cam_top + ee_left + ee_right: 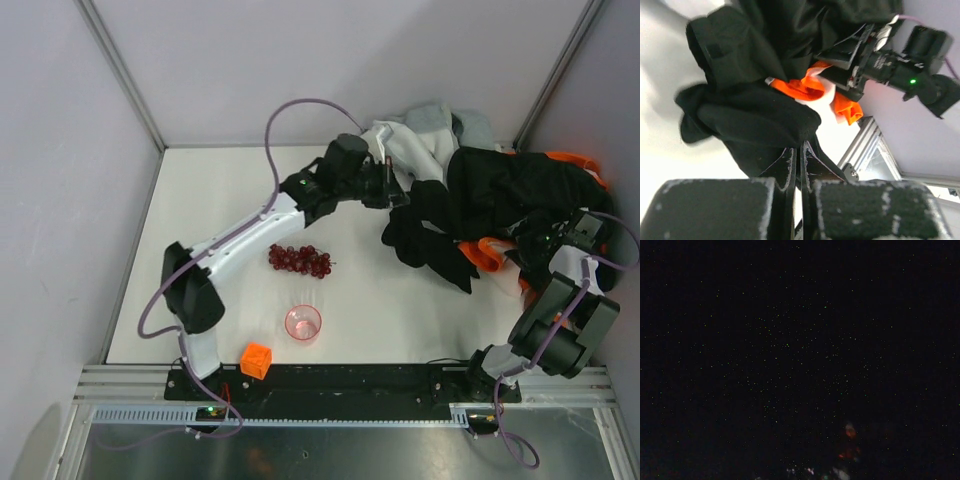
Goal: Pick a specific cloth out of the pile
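Observation:
The pile [500, 185] lies at the back right: a large black garment, an orange one with white [485, 255] and pale grey-white ones [420, 140]. My left gripper [400, 195] is at the pile's left edge. In the left wrist view it [799, 150] is shut, its tips pinching the edge of a black fabric lump [750, 120]. I cannot tell whether this is the small cloth or part of the large garment. Orange fabric [812, 90] shows behind the lump. My right gripper [555, 240] is partly buried in the black garment with its open fingers showing by the orange fabric. The right wrist view is black.
A bunch of dark red grapes [298, 260], a pink cup [303, 323] and an orange cube [256, 358] lie on the white table [220, 200] near the left arm. Walls and frame posts close in the back and sides.

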Robot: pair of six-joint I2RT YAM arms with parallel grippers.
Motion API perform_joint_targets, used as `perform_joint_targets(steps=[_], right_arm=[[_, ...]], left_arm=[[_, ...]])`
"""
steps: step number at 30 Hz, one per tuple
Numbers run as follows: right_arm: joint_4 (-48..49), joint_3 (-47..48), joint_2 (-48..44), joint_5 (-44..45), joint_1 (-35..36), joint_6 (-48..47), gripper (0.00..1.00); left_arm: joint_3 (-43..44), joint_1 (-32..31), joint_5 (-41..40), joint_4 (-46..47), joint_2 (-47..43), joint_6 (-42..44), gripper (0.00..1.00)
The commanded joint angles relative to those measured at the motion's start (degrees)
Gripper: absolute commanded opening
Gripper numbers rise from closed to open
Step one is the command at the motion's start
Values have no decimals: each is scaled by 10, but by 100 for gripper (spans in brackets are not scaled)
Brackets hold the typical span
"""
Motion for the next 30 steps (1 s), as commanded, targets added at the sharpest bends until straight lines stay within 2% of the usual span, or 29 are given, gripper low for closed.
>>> perform_joint_targets(steps=[1,9,19,24,30], right_arm=[[-27,-9,-43,8,-6,-10,82],[-36,-9,-95,-1,-14,-12,95],[-44,-10,-121,-7,-17,-10,98],[-47,-9,-132,-14,-18,-10,99],[-42,-20,-145,-14,-16,-13,99]], left_arm=[[16,9,4,19,-87,29,1],[49,23,27,18,-159,29,1],[73,64,40,6,-223,31,1],[44,70,59,-1,-219,27,1],[-32,64,70,-2,-179,24,1]])
